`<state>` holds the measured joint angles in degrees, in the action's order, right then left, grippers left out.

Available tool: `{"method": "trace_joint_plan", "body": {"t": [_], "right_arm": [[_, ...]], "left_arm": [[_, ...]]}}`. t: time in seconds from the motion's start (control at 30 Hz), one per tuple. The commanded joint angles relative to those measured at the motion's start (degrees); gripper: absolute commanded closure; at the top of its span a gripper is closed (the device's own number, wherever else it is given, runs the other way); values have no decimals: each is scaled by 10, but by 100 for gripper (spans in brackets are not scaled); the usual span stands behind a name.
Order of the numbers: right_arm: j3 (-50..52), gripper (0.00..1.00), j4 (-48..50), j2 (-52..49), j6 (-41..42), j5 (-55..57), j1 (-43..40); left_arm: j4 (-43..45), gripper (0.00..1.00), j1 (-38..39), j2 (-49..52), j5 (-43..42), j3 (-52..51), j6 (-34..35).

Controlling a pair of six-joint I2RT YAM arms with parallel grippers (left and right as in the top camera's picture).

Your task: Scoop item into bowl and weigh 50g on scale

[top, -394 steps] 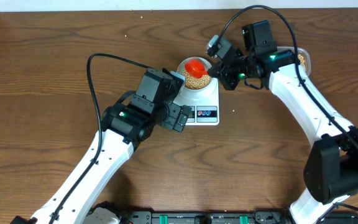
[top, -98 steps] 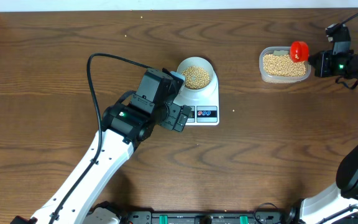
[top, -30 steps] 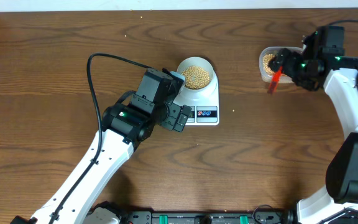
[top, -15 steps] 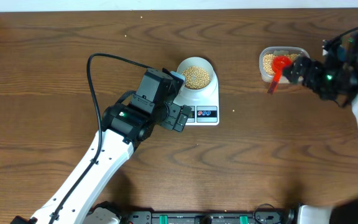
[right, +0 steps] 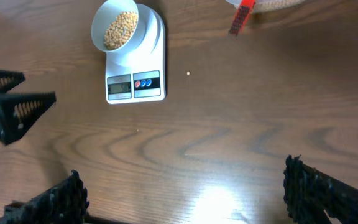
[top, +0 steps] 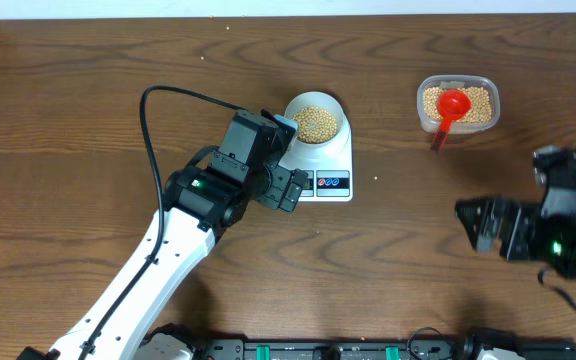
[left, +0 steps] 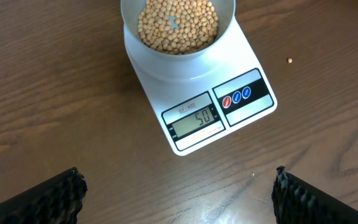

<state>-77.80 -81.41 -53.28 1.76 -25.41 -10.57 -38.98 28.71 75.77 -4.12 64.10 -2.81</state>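
Observation:
The pale bowl (top: 317, 122) sits on the white scale (top: 326, 170), filled with tan beans (left: 178, 25). In the left wrist view the scale's display (left: 194, 117) reads 50. My left gripper (top: 288, 189) hovers by the scale's front left corner, open and empty (left: 179, 193). A red scoop (top: 452, 107) lies in the clear tub (top: 457, 85), its handle over the rim. My right gripper (top: 480, 226) hangs open and empty over bare table at the front right, far from the tub (right: 185, 193). From there the scale (right: 135, 68) and bowl (right: 122, 28) show far off.
A single stray bean (left: 289, 60) lies on the wood just right of the scale. The clear tub still holds many beans (top: 473, 100). The left arm's fingers (right: 11, 102) show at the left edge of the right wrist view.
My right gripper let go of the red scoop, leaving it in the tub, and drew back toward the table's front right. The left arm, bowl and scale have not moved.

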Motion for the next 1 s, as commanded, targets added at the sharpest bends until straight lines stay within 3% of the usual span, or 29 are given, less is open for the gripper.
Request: {"method": "trace_joint_plan", "body": {"t": [0.0, 0.17, 0.43, 0.77, 0.97], "right_arm": [[-1, 1, -18, 44, -12, 34, 3], [-1, 1, -16, 87, -17, 92, 3], [27, 1, 29, 116, -87, 93, 8], [328, 1, 366, 286, -115, 95, 30], [493, 1, 515, 362, -147, 95, 63]], "left_arm": [[0, 2, -2, 4, 7, 0, 1], [0, 2, -2, 4, 7, 0, 1], [0, 2, -2, 4, 7, 0, 1], [0, 2, -2, 4, 7, 0, 1], [0, 2, -2, 4, 7, 0, 1]]}}
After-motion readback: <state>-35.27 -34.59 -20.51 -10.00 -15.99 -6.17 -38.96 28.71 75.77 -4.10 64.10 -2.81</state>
